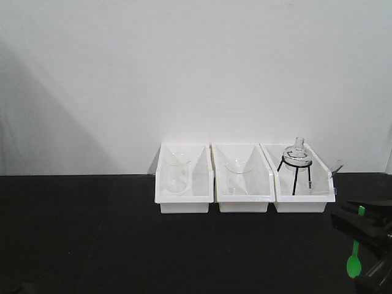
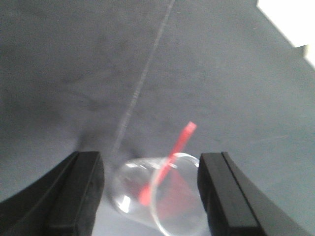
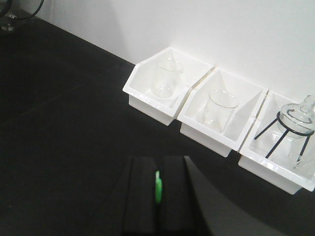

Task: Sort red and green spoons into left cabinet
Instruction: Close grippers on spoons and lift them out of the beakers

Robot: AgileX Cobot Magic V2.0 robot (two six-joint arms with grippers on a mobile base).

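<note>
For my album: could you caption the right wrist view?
Right gripper shut on a green spoon, facing three white bins of glassware.

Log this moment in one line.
left gripper: open, over glass with red spoon | right gripper: shut on green spoon | three white bins at wall

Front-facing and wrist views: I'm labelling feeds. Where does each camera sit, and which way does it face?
Front-facing: from the robot's side, looking ahead over the black bench at three white bins; right gripper holds the green spoon, lower right.
Left wrist: behind the open left gripper, looking down at the red spoon in a clear glass.
Right wrist: behind the right gripper, facing the bins.
Shared: front and right wrist both show bins and green spoon.
</note>
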